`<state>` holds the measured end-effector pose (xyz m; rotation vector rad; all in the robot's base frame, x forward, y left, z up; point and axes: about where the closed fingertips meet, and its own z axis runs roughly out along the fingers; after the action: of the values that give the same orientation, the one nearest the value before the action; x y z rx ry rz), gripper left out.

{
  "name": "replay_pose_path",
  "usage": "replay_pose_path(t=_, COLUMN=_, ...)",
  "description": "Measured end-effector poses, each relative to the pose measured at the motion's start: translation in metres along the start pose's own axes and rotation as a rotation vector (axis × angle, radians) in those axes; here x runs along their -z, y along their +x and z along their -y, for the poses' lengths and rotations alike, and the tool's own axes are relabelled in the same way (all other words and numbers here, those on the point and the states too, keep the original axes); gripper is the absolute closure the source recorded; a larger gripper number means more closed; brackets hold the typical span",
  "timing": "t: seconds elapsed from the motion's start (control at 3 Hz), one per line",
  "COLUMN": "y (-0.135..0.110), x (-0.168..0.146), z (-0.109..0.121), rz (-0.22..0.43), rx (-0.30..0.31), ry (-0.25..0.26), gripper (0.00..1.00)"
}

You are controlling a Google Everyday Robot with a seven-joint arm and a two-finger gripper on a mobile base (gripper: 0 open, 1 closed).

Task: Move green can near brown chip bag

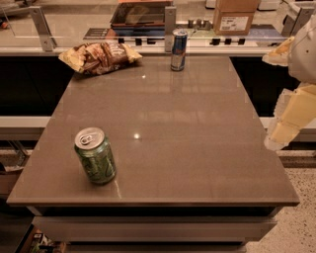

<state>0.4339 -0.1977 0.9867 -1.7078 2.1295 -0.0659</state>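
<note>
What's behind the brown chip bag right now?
Behind the brown chip bag: a pale counter ledge and metal post; the bag hides the table edge there. End effector hangs beyond the table's right side.

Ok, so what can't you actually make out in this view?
All in the camera view:
1. End effector, right of the table: partly cut off by the right frame edge.
2. Cardboard box: top cut off by the upper edge.
3. Green can: its far side, hidden by the can itself.

The gripper hangs just off the grey table's right edge. Well to its left stands the green can. The brown chip bag and a blue can sit farther back.
</note>
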Motion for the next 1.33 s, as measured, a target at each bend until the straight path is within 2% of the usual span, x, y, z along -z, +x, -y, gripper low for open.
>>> replay_pose_path(t=0.33, y=-0.025, x=-0.017, z=-0.017, rz=0.154, rx=0.058, ry=-0.025, gripper=0.00)
replay_pose_path(t=0.67, y=-0.061, x=-0.040, z=-0.042, rz=0.333, rx=0.107, ry=-0.052, gripper=0.00)
replay_pose_path(t=1.0, y=-0.098, x=-0.061, z=-0.063, rz=0.497, rx=0.131, ry=-0.094, gripper=0.00)
replay_pose_path(t=1.33, y=-0.123, x=-0.075, z=-0.078, rz=0.628, rx=0.133, ry=-0.138, gripper=0.00)
